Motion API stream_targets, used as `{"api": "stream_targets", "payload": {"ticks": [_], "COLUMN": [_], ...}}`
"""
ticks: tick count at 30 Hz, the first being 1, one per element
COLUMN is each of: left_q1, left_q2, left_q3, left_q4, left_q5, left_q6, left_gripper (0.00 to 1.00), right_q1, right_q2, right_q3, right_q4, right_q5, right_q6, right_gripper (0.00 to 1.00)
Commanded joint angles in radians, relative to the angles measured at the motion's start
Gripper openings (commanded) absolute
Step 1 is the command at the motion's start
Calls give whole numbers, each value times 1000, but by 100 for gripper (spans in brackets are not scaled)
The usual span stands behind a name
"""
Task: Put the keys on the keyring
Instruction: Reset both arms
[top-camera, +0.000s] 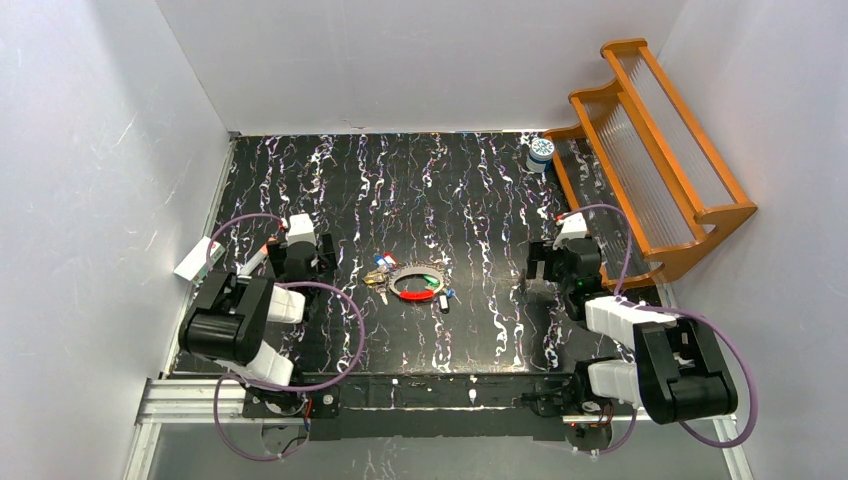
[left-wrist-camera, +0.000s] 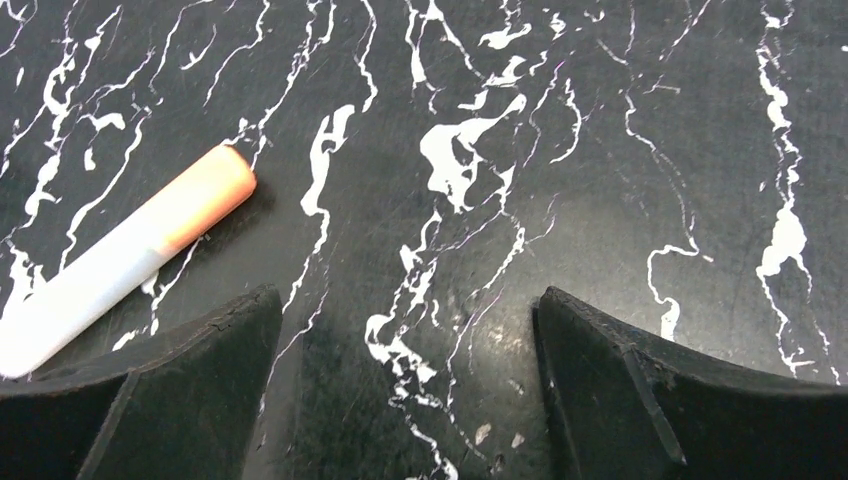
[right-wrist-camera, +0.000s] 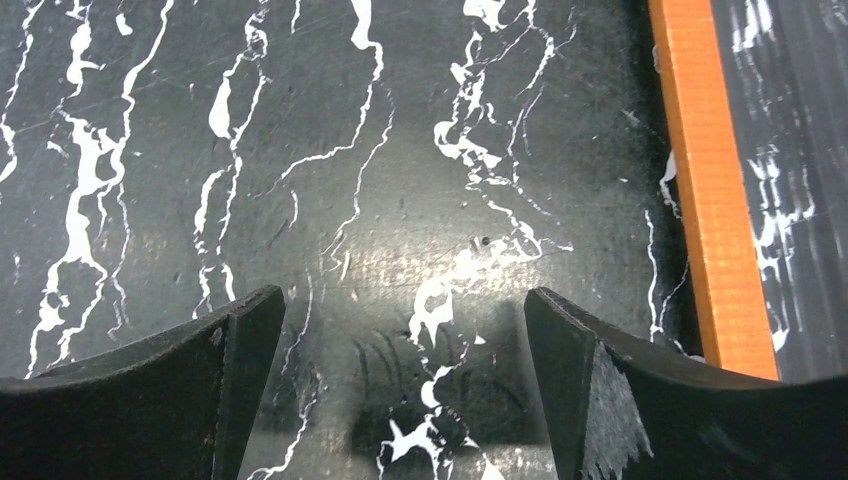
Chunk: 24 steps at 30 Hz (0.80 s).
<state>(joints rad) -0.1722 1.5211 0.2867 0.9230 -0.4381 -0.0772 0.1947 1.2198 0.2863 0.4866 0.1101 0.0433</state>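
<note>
**A:** Where's the work?

**B:** Mid-table, between the arms. The thin round metal keyring (top-camera: 414, 296) lies flat on the black white-veined tabletop (top-camera: 480, 200). Small silvery keys with coloured plastic heads (top-camera: 378, 274) bunch at its left edge, and one lies just beside its right.

**A:** And the grippers?

**B:** The left gripper (left-wrist-camera: 405, 385) and right gripper (right-wrist-camera: 400, 385) both gape wide and hold nothing, well apart from the ring.

**A:** Best approach?

**B:** Probably pin the loop with one and lift a single key by its head with the other — fingers low and level, since everything lies flat.
</note>
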Motion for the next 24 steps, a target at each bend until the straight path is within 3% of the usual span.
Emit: {"api": "stream_targets", "payload": {"ticks": [1, 3, 16, 21, 24], "left_q1": [3, 3, 3, 3, 3], "left_q2": [96, 171, 155, 154, 154], "left_q3": [-40, -79, -60, -58, -58], "left_q4": [291, 456, 389, 387, 386], "left_q5": [-2, 48, 68, 70, 71], "left_q6": [72, 119, 111, 110, 111], "left_gripper": [98, 98, 98, 98, 98], "right_q1": [-27, -41, -92, -160, -166], "right_q2": [37, 50, 219, 374, 370], "right_q3": [-27, -36, -21, -71, -21], "right_q4": [226, 267, 539, 799, 683], "right_q5": [26, 8, -47, -82, -81], "right_q6": [-24, -23, -72, -24, -18], "right_gripper": [99, 99, 99, 99, 99]}}
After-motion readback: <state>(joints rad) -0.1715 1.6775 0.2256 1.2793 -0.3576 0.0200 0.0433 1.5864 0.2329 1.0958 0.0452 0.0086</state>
